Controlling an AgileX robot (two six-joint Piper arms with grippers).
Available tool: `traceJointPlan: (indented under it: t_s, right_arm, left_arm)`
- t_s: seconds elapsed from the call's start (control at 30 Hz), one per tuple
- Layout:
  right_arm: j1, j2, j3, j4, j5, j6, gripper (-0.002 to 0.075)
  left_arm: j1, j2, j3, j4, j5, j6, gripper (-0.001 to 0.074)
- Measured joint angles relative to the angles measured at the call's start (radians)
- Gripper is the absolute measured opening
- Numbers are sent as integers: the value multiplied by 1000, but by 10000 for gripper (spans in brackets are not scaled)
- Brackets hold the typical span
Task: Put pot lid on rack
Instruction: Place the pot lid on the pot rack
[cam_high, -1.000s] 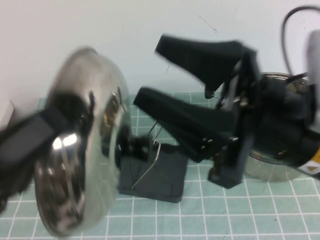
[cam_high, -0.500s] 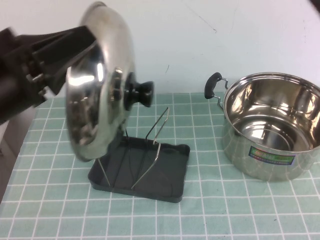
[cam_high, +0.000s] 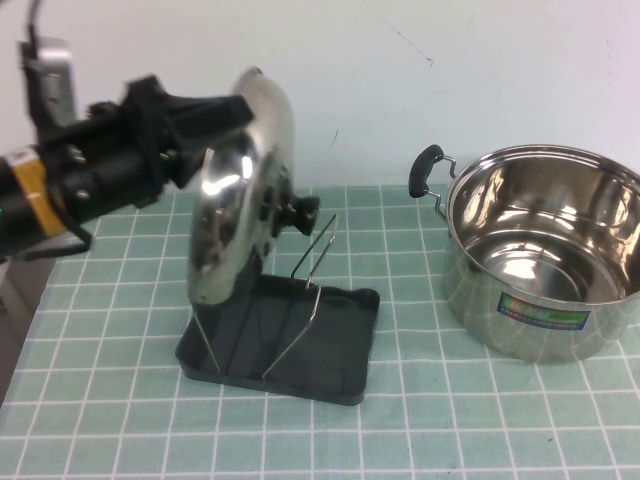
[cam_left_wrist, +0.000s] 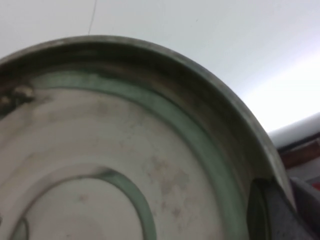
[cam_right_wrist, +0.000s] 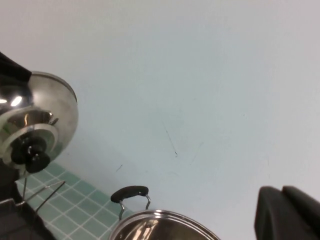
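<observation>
My left gripper is shut on the upper rim of the pot lid and holds it on edge, black knob facing right. The lid's lower edge hangs over the left part of the rack, close to its wire prongs; I cannot tell if they touch. In the left wrist view the lid's underside fills the picture, with one finger at its rim. My right gripper is shut and empty, raised off to the right and out of the high view. The right wrist view shows the lid.
The deep steel pot with black handle stands open at the right on the green grid mat; its handle also shows in the right wrist view. A white wall lies behind.
My left arm has swung the lid right and down, from the left edge to over the rack. My right arm, across the view one second ago, has withdrawn out of the high view.
</observation>
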Motion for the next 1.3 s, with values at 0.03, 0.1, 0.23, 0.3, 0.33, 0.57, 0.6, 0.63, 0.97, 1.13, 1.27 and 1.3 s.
traceJointPlan:
  t_s: [0.03,0.1,0.23,0.3,0.33,0.57,0.6,0.63,0.97,1.13,1.27,1.3]
  right_arm:
    - [0,-10,0,0,11,0,-1]
    - [0,-21,0,1,21,-2,-1]
    - [0,-27,0,4,27,-2,-1]
    - [0,-26,10,4,27,-2,-1]
    - [0,-26,21,4,27,-2,-1]
    - [0,-26,82,18,8,7,-1]
    - [0,-26,85,19,0,9,-1]
    - [0,-26,92,19,-17,10,-1]
    - [0,-26,109,19,-134,15,-1]
    - [0,-26,116,17,-143,25,-1]
    - [0,-26,133,-26,-176,25,-1]
    - [0,-26,136,-42,-183,25,-1]
  left_arm:
    - [-16,12,-5,2,2,14,13]
    - [-49,34,-16,10,12,44,13]
    - [-88,54,-22,59,18,89,12]
    - [-91,58,-22,104,19,96,11]
    - [-91,58,-22,127,25,97,10]
    - [-91,61,-22,201,97,97,9]
    - [-91,61,-22,201,107,97,8]
    - [-91,61,-22,201,113,97,8]
    - [-91,61,-28,214,119,125,237]
    - [-91,61,-32,191,89,193,437]
    - [-91,59,-79,178,92,261,463]
    - [-91,57,-105,192,103,270,461]
